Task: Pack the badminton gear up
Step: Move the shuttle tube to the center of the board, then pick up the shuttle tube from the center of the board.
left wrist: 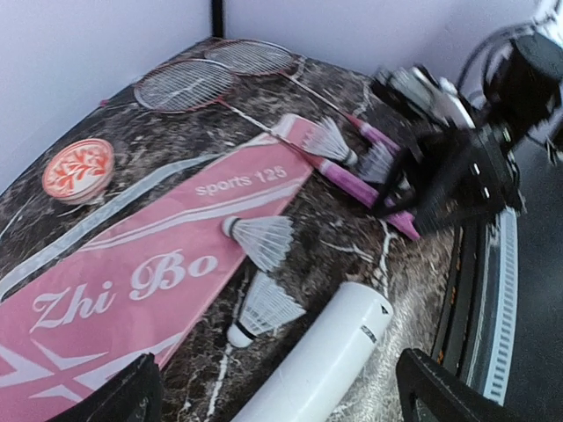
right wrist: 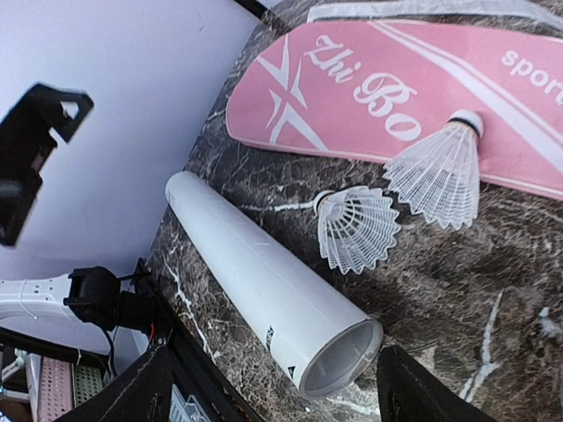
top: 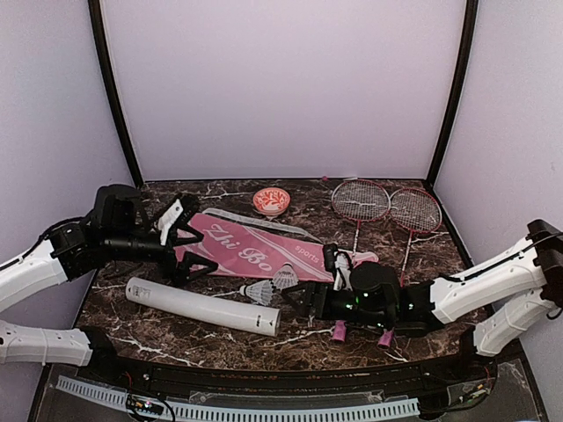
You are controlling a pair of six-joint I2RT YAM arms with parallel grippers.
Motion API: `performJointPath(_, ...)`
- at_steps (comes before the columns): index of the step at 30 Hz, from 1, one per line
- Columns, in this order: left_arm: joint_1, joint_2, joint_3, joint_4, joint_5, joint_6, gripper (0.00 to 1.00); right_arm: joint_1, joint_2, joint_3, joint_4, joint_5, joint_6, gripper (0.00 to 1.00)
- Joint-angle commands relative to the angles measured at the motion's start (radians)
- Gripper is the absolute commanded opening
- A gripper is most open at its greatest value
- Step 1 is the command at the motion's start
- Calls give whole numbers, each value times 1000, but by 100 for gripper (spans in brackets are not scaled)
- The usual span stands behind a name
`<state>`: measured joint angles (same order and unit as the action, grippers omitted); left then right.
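The long white tube lies near the table's front, its open end pointing at my right gripper. That gripper is open and holds nothing. Two white shuttlecocks lie just past the tube, one on the edge of the pink Zhi Bo cover. My left gripper hovers open over the cover's left end. Two more shuttlecocks lie by the pink handles. The two red rackets lie at the back right.
A small red-and-white bowl stands at the back middle. White walls with black posts close in the dark marble table on three sides. A black rail runs along its front edge.
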<state>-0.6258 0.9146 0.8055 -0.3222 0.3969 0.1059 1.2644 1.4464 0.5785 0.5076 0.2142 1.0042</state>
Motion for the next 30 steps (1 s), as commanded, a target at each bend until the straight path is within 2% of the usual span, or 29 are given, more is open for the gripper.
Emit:
performJointPath(1, -168, -19, -104, 51, -114, 191, 95, -11, -110, -65, -84, 118, -1, 81)
performJointPath(9, -411, 50, -183, 57, -263, 277, 95, -19, -260, -138, -191, 197, 30, 81)
performJointPath(13, -455, 112, -187, 55, -255, 271, 94, -19, -291, -154, -213, 220, 48, 82)
performJointPath(20, -515, 221, -176, 41, -158, 241, 92, -21, -295, -167, -209, 231, 69, 83)
performJointPath(26, -559, 268, -180, 67, -294, 272, 90, -20, -284, -154, -203, 217, 65, 84)
performJointPath(30, -562, 279, -184, 82, -327, 283, 90, -20, -273, -146, -191, 206, 58, 83)
